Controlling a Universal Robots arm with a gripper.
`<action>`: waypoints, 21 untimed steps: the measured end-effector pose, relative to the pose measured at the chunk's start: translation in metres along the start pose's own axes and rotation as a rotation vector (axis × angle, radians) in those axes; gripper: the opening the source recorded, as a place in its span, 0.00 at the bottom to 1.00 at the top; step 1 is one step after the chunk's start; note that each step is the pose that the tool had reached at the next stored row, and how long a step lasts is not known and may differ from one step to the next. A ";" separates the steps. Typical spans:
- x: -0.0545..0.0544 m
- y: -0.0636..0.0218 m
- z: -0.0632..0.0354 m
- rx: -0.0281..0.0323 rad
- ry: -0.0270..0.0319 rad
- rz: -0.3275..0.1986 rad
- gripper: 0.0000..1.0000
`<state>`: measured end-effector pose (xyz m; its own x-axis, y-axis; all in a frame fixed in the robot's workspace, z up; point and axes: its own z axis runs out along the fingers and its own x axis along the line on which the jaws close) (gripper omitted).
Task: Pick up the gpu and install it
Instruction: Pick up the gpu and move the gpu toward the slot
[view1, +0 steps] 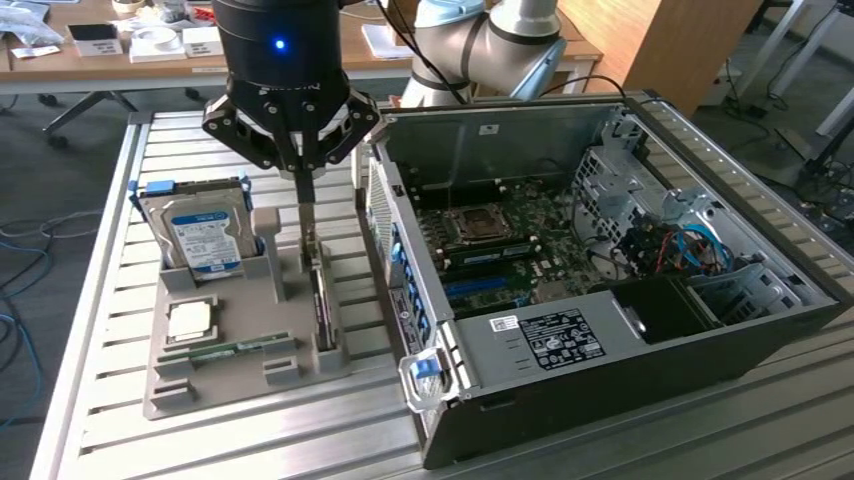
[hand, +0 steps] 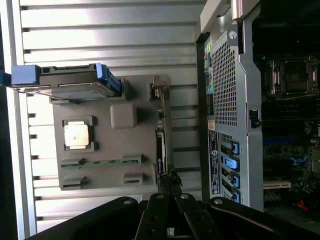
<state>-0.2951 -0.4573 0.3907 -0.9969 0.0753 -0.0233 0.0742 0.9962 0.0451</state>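
One slatted metal worktop (view1: 240, 440) carries the open black computer case (view1: 601, 395) and a grey holder tray (view1: 220, 385), where the thin dark gpu card (view1: 322, 305) stands on edge. Your pincer (hand: 170, 176), closed narrow, hovers above its top edge: pick-up step, I judge; lifting needs a straight pull.

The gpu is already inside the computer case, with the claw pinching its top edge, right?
No. The gpu stands on edge in the gray tray beside the computer case, not inside it, as the exterior view shows. The gripper only hovers above its top edge.
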 end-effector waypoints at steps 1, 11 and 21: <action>0.000 0.0000 0.0000 0.0000 0.0000 0.000 0.11; 0.000 0.0000 0.0000 0.0000 0.0000 0.000 0.23; 0.000 0.0000 0.0000 0.0000 0.0000 0.000 0.47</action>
<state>-0.2952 -0.4573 0.3907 -0.9969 0.0753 -0.0233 0.0742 0.9962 0.0451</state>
